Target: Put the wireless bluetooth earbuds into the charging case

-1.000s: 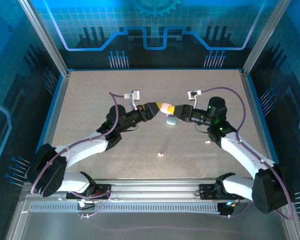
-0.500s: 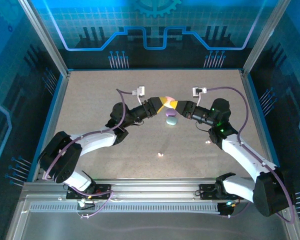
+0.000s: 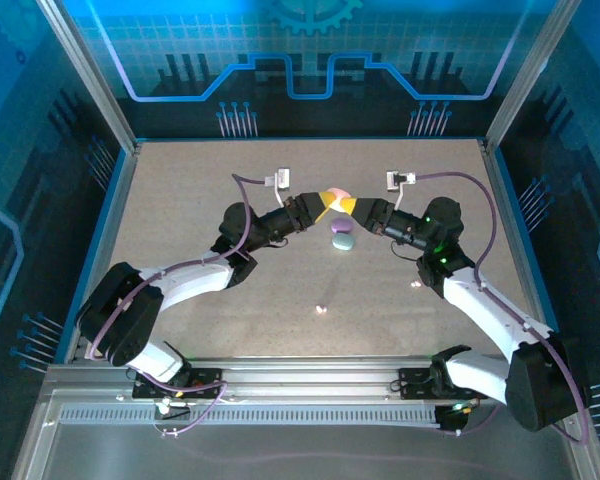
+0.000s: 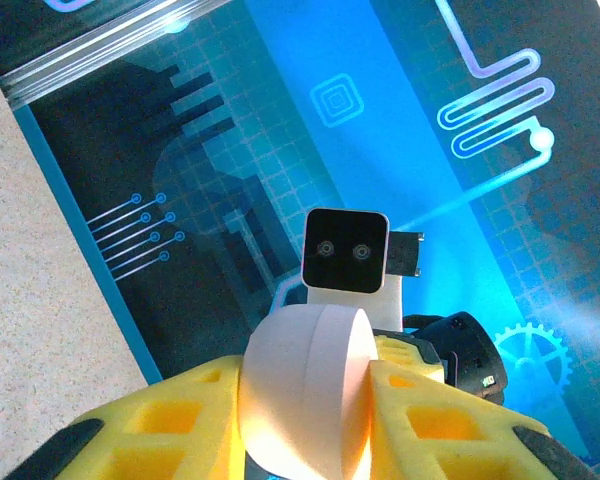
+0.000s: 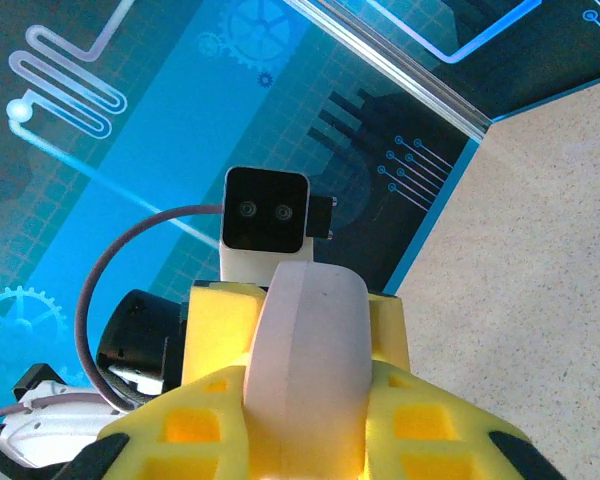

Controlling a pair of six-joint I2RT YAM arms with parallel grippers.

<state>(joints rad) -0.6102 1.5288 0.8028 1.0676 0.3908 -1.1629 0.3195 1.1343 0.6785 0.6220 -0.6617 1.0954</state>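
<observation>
Left end effector [image 3: 329, 201] and right end effector [image 3: 349, 206] are shown meeting tip to tip above the middle of the tabletop [image 3: 180, 200], both raised clear of its surface. Each is closed on the same pale charging case [image 3: 336, 193], a smooth pinkish-white pebble held between them from opposite sides. In the left wrist view the case is pressed between the yellow fingers [image 4: 170, 420], with the opposite wrist camera [image 4: 345, 250] seen just beyond it; in the right wrist view the case is gripped likewise between yellow fingers [image 5: 430, 420]. Directly below the held case, a purple case [image 3: 342, 227] and a teal case [image 3: 343, 241] are seen lying on the tabletop, touching one another. Two earbuds are visible as tiny pale bits well apart from the cases: one [image 3: 321, 309] nearer the arm bases, the other [image 3: 417, 285] beside the right arm.
</observation>
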